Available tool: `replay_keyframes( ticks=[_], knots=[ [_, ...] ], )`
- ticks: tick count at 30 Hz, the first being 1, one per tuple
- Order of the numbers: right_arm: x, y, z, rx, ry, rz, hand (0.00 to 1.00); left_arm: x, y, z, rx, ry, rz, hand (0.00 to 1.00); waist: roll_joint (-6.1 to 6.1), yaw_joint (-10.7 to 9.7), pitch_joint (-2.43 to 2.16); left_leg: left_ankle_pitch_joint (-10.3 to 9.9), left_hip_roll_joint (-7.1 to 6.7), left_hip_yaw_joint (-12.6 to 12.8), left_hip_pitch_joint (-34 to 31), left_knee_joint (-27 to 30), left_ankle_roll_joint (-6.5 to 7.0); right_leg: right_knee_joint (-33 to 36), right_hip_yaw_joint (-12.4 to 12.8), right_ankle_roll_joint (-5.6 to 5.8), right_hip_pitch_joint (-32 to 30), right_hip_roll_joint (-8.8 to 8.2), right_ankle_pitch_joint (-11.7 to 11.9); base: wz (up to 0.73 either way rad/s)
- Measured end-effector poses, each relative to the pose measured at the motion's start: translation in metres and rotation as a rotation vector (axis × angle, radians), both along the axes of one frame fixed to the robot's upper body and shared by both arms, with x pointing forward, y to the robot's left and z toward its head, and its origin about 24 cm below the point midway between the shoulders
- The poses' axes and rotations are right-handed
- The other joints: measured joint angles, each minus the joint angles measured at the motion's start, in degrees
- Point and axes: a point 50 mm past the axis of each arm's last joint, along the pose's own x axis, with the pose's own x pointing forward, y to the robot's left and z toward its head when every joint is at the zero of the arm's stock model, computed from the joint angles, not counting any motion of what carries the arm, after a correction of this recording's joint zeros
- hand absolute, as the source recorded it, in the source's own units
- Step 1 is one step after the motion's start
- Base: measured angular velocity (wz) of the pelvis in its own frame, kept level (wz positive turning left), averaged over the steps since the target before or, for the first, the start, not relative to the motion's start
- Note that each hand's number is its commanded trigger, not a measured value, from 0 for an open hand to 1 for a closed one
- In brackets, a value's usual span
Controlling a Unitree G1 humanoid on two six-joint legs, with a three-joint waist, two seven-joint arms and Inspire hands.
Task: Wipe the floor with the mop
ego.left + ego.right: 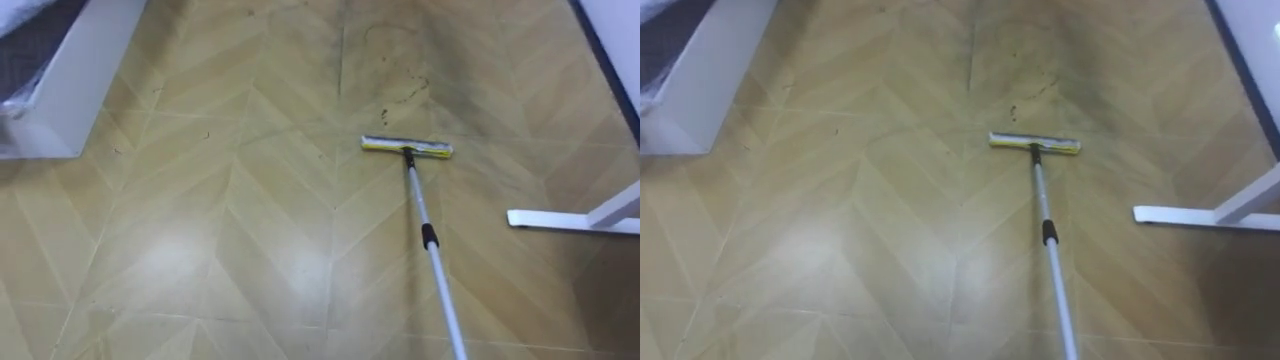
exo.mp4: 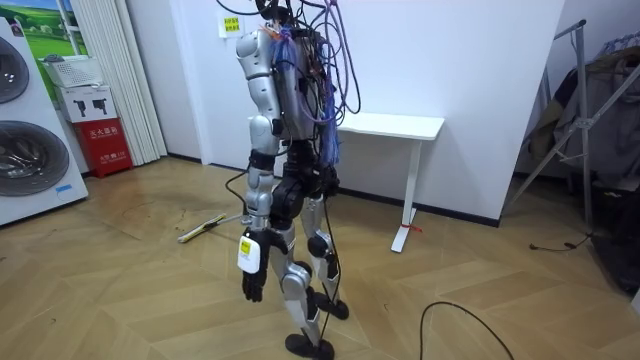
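Floor (image 1: 200, 250): herringbone wood boards; the robot stands on it, left of the white desk.
Washing machines (image 2: 25, 150): stacked at the room view's left edge; the drum contents cannot be made out.
White desk (image 2: 390, 125): against the far wall; its foot (image 1: 560, 220) lies flat on the floor, right of the mop pole and apart from it.
Mop (image 1: 429, 237): lies ahead of the robot; the pole runs from the near right to the yellow head (image 1: 407, 147), which rests flat on the floor.
Red box (image 2: 105, 145): beside the washing machines.
White basket (image 2: 70, 70): above the red box; contents cannot be told.
Left hand (image 2: 252, 283): hangs at the robot's side with fingers relaxed, holding nothing.
Dark marks (image 1: 405, 95): on the boards just beyond the mop head.
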Motion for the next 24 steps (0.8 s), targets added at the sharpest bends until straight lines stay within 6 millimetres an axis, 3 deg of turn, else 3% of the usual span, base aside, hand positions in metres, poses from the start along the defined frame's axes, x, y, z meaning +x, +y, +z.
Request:
replay_keyframes(
  ticks=[1,4,7,8,9,10,11,13,14,15,16,17,18,19,21,22,23,24],
  knots=[
    [-0.001,-0.001,0.000,-0.002,0.002,-0.006,1.00,0.002,0.000,0.000,-0.004,-0.002,-0.001,0.00,0.12,0.08,0.04,-0.39,0.02,0.01,-1.40,1.71,0.26,1.19,-0.10,-0.04,-1.00,-0.23,-0.36,0.34],
    [-0.004,-0.009,0.002,-0.017,0.017,-0.037,1.00,0.005,-0.002,-0.001,-0.021,0.009,-0.001,0.00,0.58,0.50,0.22,-3.65,0.05,0.51,-8.64,11.16,0.45,10.53,-0.27,-0.12,-7.42,-1.89,-4.38,0.26],
    [-0.011,-0.016,0.003,-0.041,0.054,-0.081,1.00,0.006,-0.002,-0.002,-0.026,0.030,0.002,0.00,0.84,1.24,0.26,-8.10,-0.13,0.56,-16.01,22.11,0.36,21.76,-0.24,-0.33,-14.46,-3.84,-10.88,0.24],
    [-0.014,-0.018,0.004,-0.046,0.065,-0.103,1.00,0.008,-0.002,-0.002,-0.026,0.029,0.009,0.00,1.28,1.84,0.47,-9.66,-0.05,0.37,-19.21,27.11,0.34,26.35,-0.01,-0.54,-17.06,-3.93,-12.93,0.20],
    [-0.015,-0.017,0.004,-0.044,0.077,-0.120,1.00,0.008,0.000,-0.001,-0.024,0.030,0.019,0.00,1.24,2.21,0.43,-10.39,-0.05,0.44,-22.00,31.90,-0.17,30.51,0.31,-1.18,-19.41,-4.48,-15.30,0.23],
    [-0.014,-0.017,0.004,-0.043,0.079,-0.124,1.00,0.008,0.000,-0.001,-0.025,0.030,0.024,0.00,1.25,2.21,0.42,-10.48,0.07,0.47,-23.36,34.27,-0.33,32.33,0.31,-1.46,-20.38,-4.73,-16.19,0.24],
    [-0.007,-0.018,0.005,-0.043,0.070,-0.124,1.00,0.006,0.001,-0.001,-0.026,0.031,0.033,0.00,1.56,2.28,0.16,-10.02,0.57,0.29,-26.71,40.09,-0.78,35.35,0.53,-1.82,-21.74,-4.88,-17.96,0.21],
    [0.001,-0.020,0.006,-0.043,0.067,-0.123,1.00,0.003,0.004,-0.001,-0.022,0.039,0.034,0.00,1.42,2.82,0.20,-5.91,1.53,0.28,-31.46,48.95,-1.32,39.57,0.97,-2.36,-22.91,-4.64,-20.15,0.07],
    [0.008,-0.024,0.008,-0.041,0.066,-0.127,1.00,0.000,0.005,-0.001,-0.024,0.051,0.037,0.00,0.62,3.71,0.57,-0.88,2.12,0.36,-34.64,55.09,-1.73,41.77,1.86,-2.80,-23.02,-4.25,-21.29,-0.21],
    [0.017,-0.031,0.012,-0.044,0.053,-0.128,1.00,-0.001,0.004,-0.001,-0.032,0.056,0.029,0.00,0.87,5.00,0.40,5.13,2.64,0.27,-37.56,60.04,-1.76,43.18,2.62,-3.10,-22.97,-3.72,-21.97,-0.28],
    [0.024,-0.035,0.014,-0.046,0.040,-0.123,1.00,-0.003,0.003,-0.001,-0.039,0.061,0.028,0.00,0.84,5.57,0.42,7.19,2.68,0.28,-38.76,62.05,-1.82,43.83,3.19,-3.29,-22.98,-3.55,-22.26,-0.36],
    [0.039,-0.042,0.019,-0.045,0.004,-0.121,1.00,-0.005,0.003,-0.002,-0.052,0.071,0.029,0.00,0.63,6.79,0.56,7.45,3.12,0.69,-41.02,63.99,-1.96,44.82,3.92,-3.42,-22.96,-3.62,-22.73,-0.42],
    [0.053,-0.046,0.023,-0.042,-0.030,-0.106,1.00,-0.008,0.006,-0.001,-0.057,0.079,0.027,0.00,0.13,8.11,0.53,6.45,3.24,1.06,-42.33,62.33,-1.01,45.15,4.75,-3.25,-22.85,-3.72,-22.90,-0.41],
    [0.059,-0.048,0.025,-0.037,-0.044,-0.107,1.00,-0.009,0.007,-0.001,-0.061,0.082,0.027,0.00,0.02,8.19,0.51,5.71,3.08,0.99,-42.45,59.96,-1.11,45.07,4.96,-3.05,-22.83,-3.82,-23.07,-0.30],
    [0.080,-0.052,0.033,-0.022,-0.101,-0.111,1.00,-0.013,0.013,0.001,-0.068,0.089,0.033,0.00,-0.36,8.52,0.23,3.09,2.95,0.80,-39.88,41.31,-1.74,44.15,5.06,-1.98,-22.39,-4.02,-23.61,-0.11],
    [0.082,-0.052,0.033,-0.015,-0.107,-0.124,1.00,-0.014,0.015,0.001,-0.071,0.091,0.035,0.00,-0.43,8.51,0.20,2.90,2.95,0.72,-38.91,36.89,-1.90,44.03,5.05,-1.58,-21.89,-4.06,-23.81,0.06],
    [0.079,-0.051,0.032,0.000,-0.111,-0.144,1.00,-0.012,0.018,0.002,-0.073,0.092,0.031,0.00,-0.35,8.37,0.40,2.75,2.77,1.25,-38.06,33.46,0.03,43.79,5.07,-0.37,-21.14,-4.46,-24.45,0.27],
    [0.072,-0.051,0.030,0.013,-0.091,-0.158,1.00,-0.007,0.019,0.002,-0.081,0.089,0.016,0.00,-0.36,8.10,-0.01,1.42,1.73,2.57,-38.02,33.37,1.28,42.99,5.18,0.25,-20.53,-5.94,-24.76,0.34]
  ],
)
